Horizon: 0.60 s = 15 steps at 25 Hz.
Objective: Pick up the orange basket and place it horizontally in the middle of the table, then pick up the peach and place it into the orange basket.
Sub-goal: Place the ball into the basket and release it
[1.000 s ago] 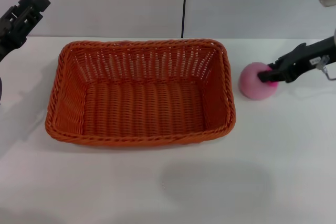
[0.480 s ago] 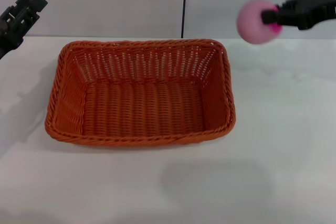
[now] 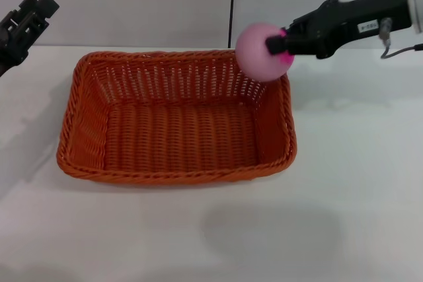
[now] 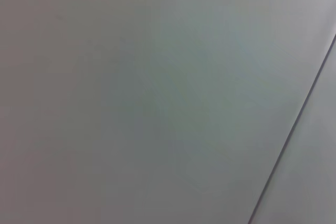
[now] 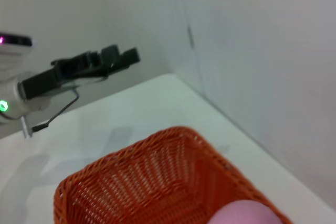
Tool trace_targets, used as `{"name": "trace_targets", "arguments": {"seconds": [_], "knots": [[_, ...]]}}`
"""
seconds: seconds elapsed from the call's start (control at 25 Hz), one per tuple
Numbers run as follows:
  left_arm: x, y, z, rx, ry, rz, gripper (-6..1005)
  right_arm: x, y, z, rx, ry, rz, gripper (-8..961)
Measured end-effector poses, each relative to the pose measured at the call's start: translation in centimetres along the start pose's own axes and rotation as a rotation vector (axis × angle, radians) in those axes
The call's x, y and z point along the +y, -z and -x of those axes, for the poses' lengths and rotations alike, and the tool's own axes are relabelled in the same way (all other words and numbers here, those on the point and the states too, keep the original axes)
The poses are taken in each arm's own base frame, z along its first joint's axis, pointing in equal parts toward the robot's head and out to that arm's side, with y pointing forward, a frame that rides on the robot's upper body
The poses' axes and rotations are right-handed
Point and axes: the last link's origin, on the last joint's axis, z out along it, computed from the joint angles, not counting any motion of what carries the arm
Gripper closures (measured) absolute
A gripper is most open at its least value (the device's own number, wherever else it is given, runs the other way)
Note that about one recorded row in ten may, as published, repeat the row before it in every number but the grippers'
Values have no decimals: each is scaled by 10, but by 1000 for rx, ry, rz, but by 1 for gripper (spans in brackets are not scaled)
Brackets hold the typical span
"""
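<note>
The orange basket (image 3: 177, 118) lies lengthwise across the middle of the white table (image 3: 357, 183), its hollow holding nothing. My right gripper (image 3: 283, 43) is shut on the pale pink peach (image 3: 261, 52) and holds it in the air over the basket's far right corner. In the right wrist view the peach (image 5: 242, 214) shows at the lower edge above the basket (image 5: 157, 182). My left gripper (image 3: 30, 14) hangs raised at the far left, off the table's back corner; it also shows far off as the left gripper (image 5: 118, 59) in the right wrist view.
A grey wall with a dark vertical seam (image 3: 232, 4) stands behind the table. The left wrist view shows only that wall.
My right gripper lifted the peach from the table to the right of the basket, then carried it left, to above the basket's far right corner. The left arm stayed put.
</note>
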Motion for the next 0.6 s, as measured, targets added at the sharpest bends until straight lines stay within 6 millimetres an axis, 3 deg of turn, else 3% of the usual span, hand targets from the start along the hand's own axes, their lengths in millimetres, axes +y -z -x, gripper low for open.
{"name": "trace_targets", "arguments": {"seconds": [0.12, 0.24, 0.6], "knots": [[0, 1, 1, -1, 1, -1, 430, 1, -6, -1, 16, 9, 13, 837], [2, 2, 3, 1, 8, 0, 430, 2, -7, -4, 16, 18, 18, 638], [4, 4, 6, 5, 20, 8, 430, 0, 2, -17, -6, 1, -7, 520]]}}
